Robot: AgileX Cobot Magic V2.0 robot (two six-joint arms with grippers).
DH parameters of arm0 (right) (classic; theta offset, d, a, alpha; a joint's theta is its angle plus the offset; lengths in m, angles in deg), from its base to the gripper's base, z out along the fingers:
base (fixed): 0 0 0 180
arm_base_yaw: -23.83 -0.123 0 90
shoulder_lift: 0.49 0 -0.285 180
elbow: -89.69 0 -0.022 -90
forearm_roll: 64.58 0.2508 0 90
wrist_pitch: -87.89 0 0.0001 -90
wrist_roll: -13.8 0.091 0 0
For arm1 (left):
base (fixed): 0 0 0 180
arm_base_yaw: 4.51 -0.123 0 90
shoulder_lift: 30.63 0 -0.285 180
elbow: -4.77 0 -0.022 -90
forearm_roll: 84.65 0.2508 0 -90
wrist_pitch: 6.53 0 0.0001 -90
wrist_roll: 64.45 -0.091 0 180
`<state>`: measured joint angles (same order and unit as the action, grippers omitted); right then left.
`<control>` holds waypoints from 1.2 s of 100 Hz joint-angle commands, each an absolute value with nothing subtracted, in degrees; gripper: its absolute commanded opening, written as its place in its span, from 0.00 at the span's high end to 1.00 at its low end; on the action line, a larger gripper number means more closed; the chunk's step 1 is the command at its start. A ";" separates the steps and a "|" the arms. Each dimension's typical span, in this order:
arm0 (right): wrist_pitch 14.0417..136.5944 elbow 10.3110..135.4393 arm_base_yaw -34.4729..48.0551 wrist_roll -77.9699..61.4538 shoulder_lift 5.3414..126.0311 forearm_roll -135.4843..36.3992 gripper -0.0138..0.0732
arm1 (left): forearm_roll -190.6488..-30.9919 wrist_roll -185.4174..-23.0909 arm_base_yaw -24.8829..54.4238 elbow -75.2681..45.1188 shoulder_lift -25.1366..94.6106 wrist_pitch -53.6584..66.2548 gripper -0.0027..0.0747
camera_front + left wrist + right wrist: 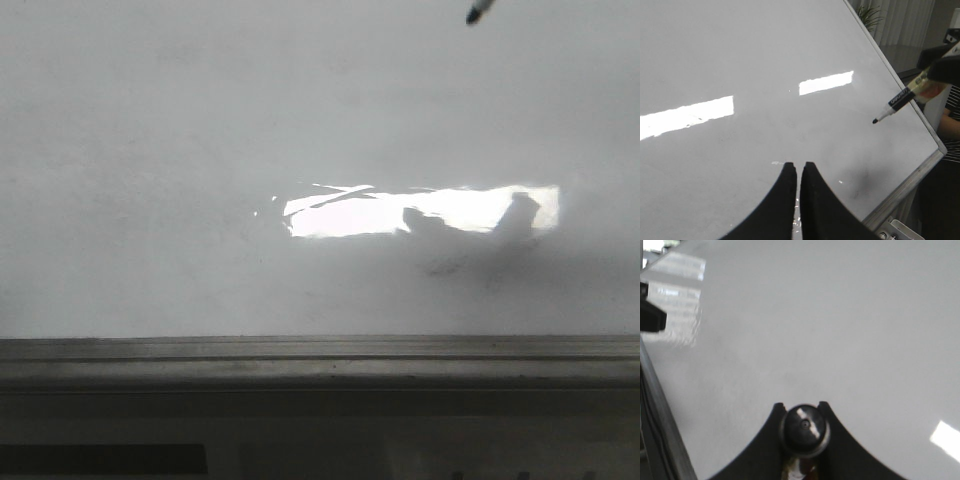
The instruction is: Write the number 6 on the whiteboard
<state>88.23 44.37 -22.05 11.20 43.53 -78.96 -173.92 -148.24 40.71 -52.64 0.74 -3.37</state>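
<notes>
The right gripper (802,412) clamps the marker (905,97), tip hovering just off the bare whiteboard (200,150) — no 6 drawn yet. The left gripper (799,172) idles, pinched together on nothing. Best to touch down gently, then sweep one smooth curve.

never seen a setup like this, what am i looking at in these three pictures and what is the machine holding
It is a two-armed robot facing a whiteboard. One picture looks forward over the board; its grey frame runs along the near edge, and a bright glare patch reflects a light. The other two come from cameras on each wrist. The left gripper is shut and holds nothing. The right gripper is shut on a marker, seen end-on there; the left wrist view shows its black tip just off the board. No number is drawn yet.
</notes>
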 commanded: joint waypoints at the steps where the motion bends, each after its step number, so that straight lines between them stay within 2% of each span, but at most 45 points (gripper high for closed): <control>1: 96.87 46.19 -22.09 29.30 44.22 -98.62 0.91 | -174.50 -147.70 40.50 -51.09 0.99 -2.99 0.99; 64: 93.16 44.32 -21.18 29.87 45.96 -109.03 0.91 | -174.50 -147.70 40.50 -51.09 0.99 -2.99 0.99; 104: 104.94 44.41 -6.07 29.87 51.76 -108.15 0.91 | -174.50 -147.70 40.50 -51.09 0.99 -2.99 0.99; 120: 108.02 44.41 -3.73 29.87 52.21 -106.50 0.91 | -174.50 -147.70 40.50 -51.09 0.99 -2.99 0.99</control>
<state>103.26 42.73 -4.86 29.78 51.95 -107.97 -173.92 -148.15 40.71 -52.64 0.74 -3.37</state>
